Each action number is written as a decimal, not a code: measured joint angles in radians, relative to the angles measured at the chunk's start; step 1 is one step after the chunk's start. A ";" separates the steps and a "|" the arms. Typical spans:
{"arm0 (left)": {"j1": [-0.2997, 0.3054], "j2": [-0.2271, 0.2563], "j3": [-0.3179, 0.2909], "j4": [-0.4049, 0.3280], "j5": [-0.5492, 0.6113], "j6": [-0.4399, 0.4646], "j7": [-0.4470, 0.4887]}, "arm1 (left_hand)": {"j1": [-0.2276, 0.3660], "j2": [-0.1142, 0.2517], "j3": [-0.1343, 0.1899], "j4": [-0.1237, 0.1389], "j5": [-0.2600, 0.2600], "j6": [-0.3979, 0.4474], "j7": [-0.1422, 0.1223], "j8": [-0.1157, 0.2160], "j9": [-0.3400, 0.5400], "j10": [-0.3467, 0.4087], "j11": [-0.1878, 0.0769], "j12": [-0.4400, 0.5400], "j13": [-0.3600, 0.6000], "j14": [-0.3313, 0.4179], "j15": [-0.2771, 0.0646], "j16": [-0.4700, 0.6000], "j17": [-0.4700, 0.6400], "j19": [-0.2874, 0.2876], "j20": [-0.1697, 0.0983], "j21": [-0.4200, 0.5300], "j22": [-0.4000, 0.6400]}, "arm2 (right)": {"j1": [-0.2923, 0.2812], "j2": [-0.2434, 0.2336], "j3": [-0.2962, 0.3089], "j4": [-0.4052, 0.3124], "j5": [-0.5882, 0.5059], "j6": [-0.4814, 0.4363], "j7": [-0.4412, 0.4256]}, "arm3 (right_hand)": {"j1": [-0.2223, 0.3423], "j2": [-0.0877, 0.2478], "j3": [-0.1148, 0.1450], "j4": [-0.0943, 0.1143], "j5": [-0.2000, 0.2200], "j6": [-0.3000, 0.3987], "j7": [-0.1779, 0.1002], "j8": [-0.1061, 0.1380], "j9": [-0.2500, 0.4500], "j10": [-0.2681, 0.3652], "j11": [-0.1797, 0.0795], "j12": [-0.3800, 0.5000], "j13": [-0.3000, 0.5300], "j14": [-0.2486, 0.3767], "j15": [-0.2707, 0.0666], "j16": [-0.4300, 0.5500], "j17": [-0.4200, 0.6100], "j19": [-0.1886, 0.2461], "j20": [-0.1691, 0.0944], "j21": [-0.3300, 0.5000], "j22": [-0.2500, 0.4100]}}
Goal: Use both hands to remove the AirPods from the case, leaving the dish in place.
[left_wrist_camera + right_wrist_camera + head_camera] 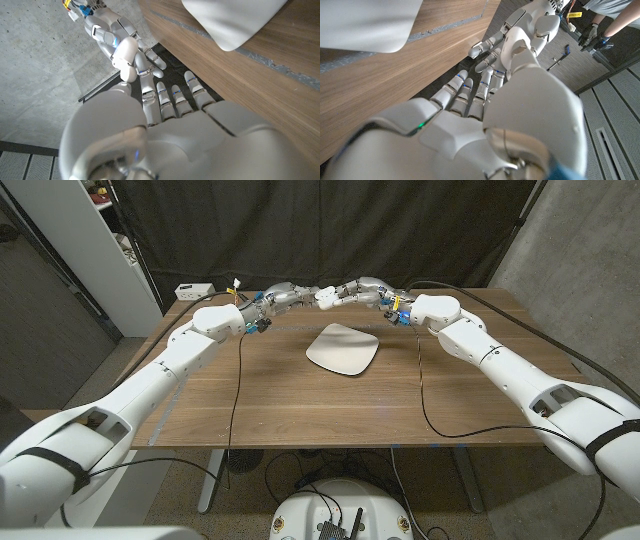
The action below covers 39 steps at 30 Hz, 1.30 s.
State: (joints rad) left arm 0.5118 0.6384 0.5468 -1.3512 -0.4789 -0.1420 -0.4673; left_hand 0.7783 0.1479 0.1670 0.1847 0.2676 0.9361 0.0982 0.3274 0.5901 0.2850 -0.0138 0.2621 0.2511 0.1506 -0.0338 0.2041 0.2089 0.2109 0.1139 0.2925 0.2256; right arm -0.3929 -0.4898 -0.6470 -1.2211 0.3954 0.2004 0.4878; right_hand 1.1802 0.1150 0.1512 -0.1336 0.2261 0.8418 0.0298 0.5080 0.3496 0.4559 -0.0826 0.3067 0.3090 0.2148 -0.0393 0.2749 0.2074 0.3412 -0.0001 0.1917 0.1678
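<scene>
The white AirPods case hangs above the table's far edge, held between my two hands. My left hand reaches it from the left and my right hand from the right. In the left wrist view the case sits at the thumb tip of my left hand, and my right hand closes on it from the other side. In the right wrist view my right hand has its thumb at the case, facing my left hand. Whether the lid is up is hidden. The white dish lies on the table nearer to me, untouched.
The wooden table carries a black cable on the left and another cable on the right. A small white box sits at the back left corner. A person is off to the side of the table.
</scene>
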 measured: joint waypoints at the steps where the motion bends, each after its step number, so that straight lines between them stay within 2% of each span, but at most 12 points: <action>1: 0.000 0.000 0.000 0.000 -0.001 -0.001 -0.003 | -0.019 -0.007 -0.010 -0.002 -0.005 -0.001 0.001 -0.004 -0.007 0.001 0.001 0.000 -0.001 0.002 0.002 0.000 0.000 0.000 0.000 0.000 0.000 | 0.000 0.000 0.000 0.000 0.000 0.000 0.000 | 0.000 0.000 0.000 0.000 0.000 0.000 0.000 0.000 0.000 0.000 0.000 0.000 0.000 0.000 0.000 0.000 0.000 0.000 0.000 0.000 0.000; 9: 0.003 0.015 0.002 -0.002 0.009 -0.008 -0.001 | -0.118 -0.068 -0.081 -0.016 -0.025 -0.026 0.033 -0.046 -0.040 0.008 0.012 0.004 -0.005 0.014 0.003 0.000 -0.005 0.003 0.003 0.004 -0.004 | 0.000 0.003 0.001 0.008 0.001 0.001 -0.004 | 0.006 0.006 0.000 0.000 0.010 0.000 0.000 0.000 0.000 0.000 0.000 -0.004 0.000 0.000 0.000 0.000 0.000 0.000 0.000 0.000 0.000; 14: 0.015 0.034 0.002 -0.030 0.039 -0.007 0.029 | -0.153 -0.102 -0.113 -0.031 -0.025 -0.106 0.046 -0.097 -0.066 -0.001 0.022 0.002 -0.010 0.020 0.009 0.000 -0.009 0.015 0.004 0.004 -0.007 | 0.003 0.004 0.001 0.014 0.002 0.000 -0.006 | 0.007 0.006 -0.003 -0.003 0.010 -0.003 -0.003 0.000 0.000 0.000 0.000 -0.004 0.005 0.000 0.000 0.000 0.000 0.000 0.000 0.000 0.000; 18: 0.034 0.066 -0.002 -0.085 0.087 0.007 0.082 | -0.145 -0.121 -0.136 -0.054 -0.025 -0.217 0.024 -0.146 -0.096 -0.013 0.033 -0.008 -0.010 0.020 0.019 0.000 -0.014 0.020 0.010 0.004 -0.012 | 0.005 0.004 0.001 0.015 0.001 -0.005 -0.006 | 0.008 0.008 -0.007 0.001 0.010 -0.001 -0.001 0.000 0.000 0.000 0.001 -0.004 0.005 0.000 0.000 0.000 0.000 0.000 0.000 0.000 0.000; 24: 0.052 0.096 -0.007 -0.146 0.176 0.042 0.175 | -0.105 -0.160 -0.138 -0.093 -0.025 -0.310 0.012 -0.158 -0.126 -0.036 0.030 -0.015 -0.010 0.014 0.029 -0.005 -0.019 0.020 0.010 0.004 -0.016 | 0.006 0.003 -0.001 0.009 -0.001 -0.010 -0.009 | 0.009 0.009 -0.007 0.001 0.010 0.000 0.000 0.000 0.000 0.000 0.001 -0.004 0.005 0.000 0.000 0.000 0.000 0.000 0.000 0.000 0.000; 25: 0.075 0.124 -0.016 -0.207 0.191 0.047 0.193 | -0.096 -0.160 -0.135 -0.101 -0.025 -0.318 0.009 -0.158 -0.130 -0.037 0.032 -0.015 -0.010 0.013 0.029 -0.005 -0.019 0.020 0.010 0.004 -0.017 | 0.006 0.002 -0.001 0.005 -0.005 -0.018 -0.016 | 0.009 0.009 -0.007 0.001 0.010 0.000 0.000 0.000 0.000 -0.001 0.001 -0.004 0.005 0.000 0.000 0.000 0.000 0.000 0.000 0.000 0.000; 28: 0.075 0.124 -0.016 -0.207 0.239 0.068 0.258 | -0.029 -0.136 -0.111 -0.131 -0.013 -0.328 -0.001 -0.153 -0.146 -0.037 0.032 -0.015 -0.007 0.010 0.032 -0.005 -0.019 0.025 0.015 0.004 -0.017 | 0.003 -0.003 -0.001 -0.010 -0.005 -0.018 -0.016 | 0.009 0.009 -0.007 0.001 0.009 0.003 0.003 0.000 0.000 0.004 0.005 -0.004 0.005 0.000 0.000 0.000 0.000 0.000 0.000 0.000 0.000; 30: 0.075 0.124 -0.016 -0.207 0.270 0.092 0.310 | 0.035 -0.092 -0.081 -0.161 -0.008 -0.315 -0.013 -0.136 -0.160 -0.035 0.030 -0.011 -0.001 0.014 0.036 -0.005 -0.019 0.031 0.021 0.004 -0.016 | 0.000 -0.006 -0.002 -0.021 -0.005 -0.018 -0.016 | 0.009 0.009 -0.007 0.001 0.009 0.003 0.003 0.000 0.000 0.005 0.006 -0.004 0.005 0.007 0.000 0.006 0.000 -0.003 0.003 0.000 0.000; 31: 0.121 0.144 -0.036 -0.294 0.287 0.107 0.340 | 0.063 -0.065 -0.065 -0.176 -0.008 -0.297 -0.020 -0.127 -0.165 -0.031 0.025 -0.007 0.003 0.022 0.034 -0.005 -0.019 0.033 0.022 0.004 -0.015 | -0.003 -0.010 -0.002 -0.032 -0.013 -0.040 -0.035 | 0.009 0.009 -0.007 0.001 0.009 0.004 0.004 0.000 0.000 0.007 0.008 -0.004 0.005 0.011 0.003 0.008 0.000 -0.008 0.008 0.000 0.000; 33: 0.121 0.144 -0.036 -0.294 0.305 0.123 0.378 | 0.106 -0.040 -0.044 -0.198 -0.008 -0.269 -0.029 -0.114 -0.168 -0.022 0.017 -0.003 0.009 0.032 0.031 -0.005 -0.019 0.033 0.022 0.007 -0.014 | -0.007 -0.015 -0.002 -0.049 -0.013 -0.040 -0.035 | 0.009 0.009 -0.007 0.001 0.009 0.006 0.006 0.000 0.000 0.012 0.013 -0.004 0.008 0.021 -0.002 0.008 -0.002 -0.013 0.020 0.000 0.000; 38: 0.121 0.144 -0.036 -0.294 0.371 0.133 0.500 | 0.175 -0.028 -0.012 -0.244 -0.018 -0.263 -0.077 -0.111 -0.161 -0.009 0.002 0.005 0.021 0.050 0.014 -0.005 -0.019 0.038 0.027 0.011 -0.014 | -0.020 -0.033 -0.002 -0.112 -0.013 -0.040 -0.035 | 0.009 0.009 -0.011 -0.003 0.009 0.006 0.006 0.000 0.000 0.020 0.021 -0.004 0.009 0.025 0.000 0.008 -0.003 -0.016 0.034 0.000 0.000; 39: 0.187 0.129 -0.060 -0.370 0.380 0.131 0.516 | 0.184 -0.030 -0.009 -0.252 -0.020 -0.268 -0.092 -0.111 -0.157 -0.013 -0.003 0.005 0.023 0.050 0.014 -0.005 -0.019 0.038 0.027 0.011 -0.014 | -0.022 -0.035 -0.002 -0.121 -0.035 -0.124 -0.098 | 0.010 0.009 -0.011 -0.003 0.009 0.006 0.006 0.000 0.000 0.021 0.022 -0.004 0.009 0.027 -0.002 0.008 -0.003 -0.016 0.034 0.000 0.000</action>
State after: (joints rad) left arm 0.6984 0.7674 0.4865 -1.7217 -0.0985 -0.0110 0.0484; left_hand 0.9619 0.1180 0.1576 -0.0669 0.2474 0.6686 0.0062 0.2166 0.4330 0.2715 -0.0163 0.2671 0.2740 0.2004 -0.0196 0.1993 0.1904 0.2491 0.1413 0.3037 0.2119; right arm -0.4150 -0.5245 -0.6493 -1.3419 0.3602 0.0766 0.3895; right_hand 1.1897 0.1238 0.1402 -0.1363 0.2351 0.8480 0.0360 0.5081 0.3493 0.4768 -0.0607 0.3029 0.3182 0.2419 -0.0415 0.2827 0.2044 0.3252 0.0339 0.1918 0.1678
